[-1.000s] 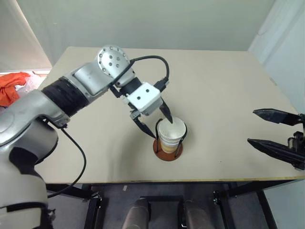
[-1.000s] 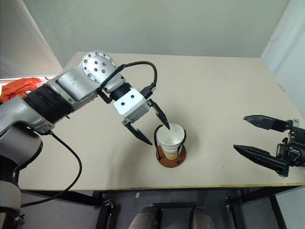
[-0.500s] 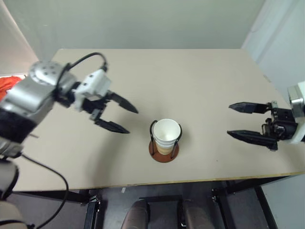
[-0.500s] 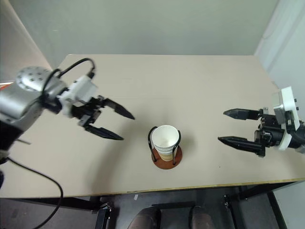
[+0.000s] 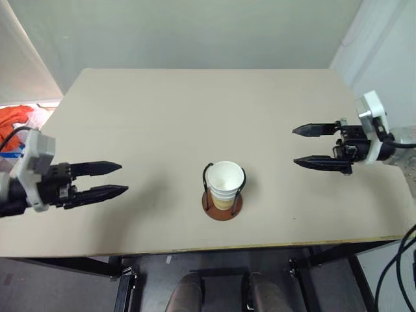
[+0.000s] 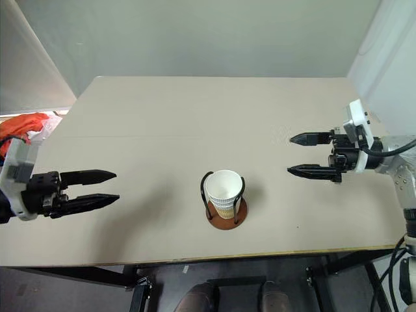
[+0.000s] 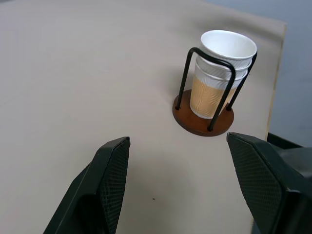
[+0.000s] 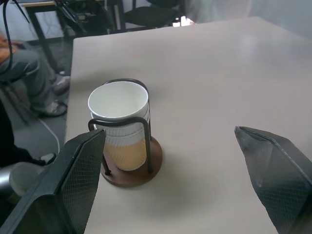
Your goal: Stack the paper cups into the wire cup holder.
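Nesting: ribbed tapered paper cups (image 7: 220,73) inside wire cup holder (image 7: 204,119); both mesh-padded claws agape, empty.

The paper cups (image 5: 225,184) sat nested in the wire cup holder (image 5: 221,207), which stood low in the frame's centre on the tabletop (image 5: 195,110), near its front edge. The left gripper (image 5: 115,180) hung at lower left, the right gripper (image 5: 298,146) at middle right, both well apart from the holder.
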